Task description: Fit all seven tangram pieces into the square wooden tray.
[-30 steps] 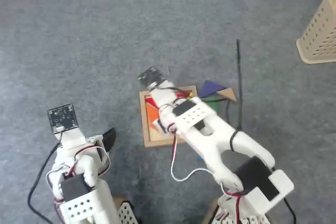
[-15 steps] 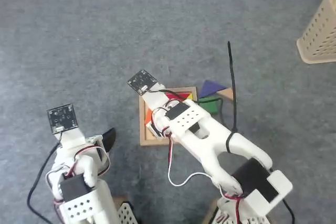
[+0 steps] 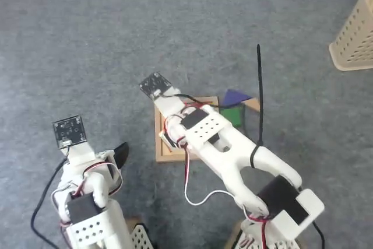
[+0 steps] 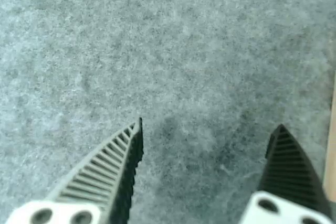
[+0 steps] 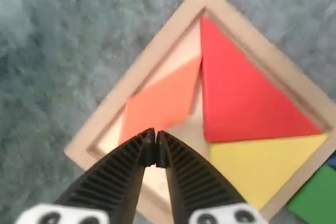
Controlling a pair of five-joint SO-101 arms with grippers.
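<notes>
The square wooden tray (image 5: 154,49) holds a red triangle (image 5: 239,95), a yellow triangle (image 5: 260,166) and an orange parallelogram (image 5: 160,103). My right gripper (image 5: 156,136) is shut with nothing in it, its tips at the orange piece's near edge. In the high view the right arm (image 3: 204,129) covers most of the tray (image 3: 160,151). A purple triangle (image 3: 235,95), a green piece (image 3: 233,115) and a tan piece (image 3: 254,104) lie on the carpet beside the tray. My left gripper (image 4: 209,129) is open above bare carpet, to the left of the tray (image 4: 331,150).
Grey carpet covers the whole work area. A perforated beige container (image 3: 355,33) stands at the far right. A black cable (image 3: 260,94) runs along the right arm past the loose pieces. The left arm (image 3: 87,190) stays at the lower left.
The right arm has swung a little to the left over the tray and now hides the orange piece in the high view. The left arm has not moved.
</notes>
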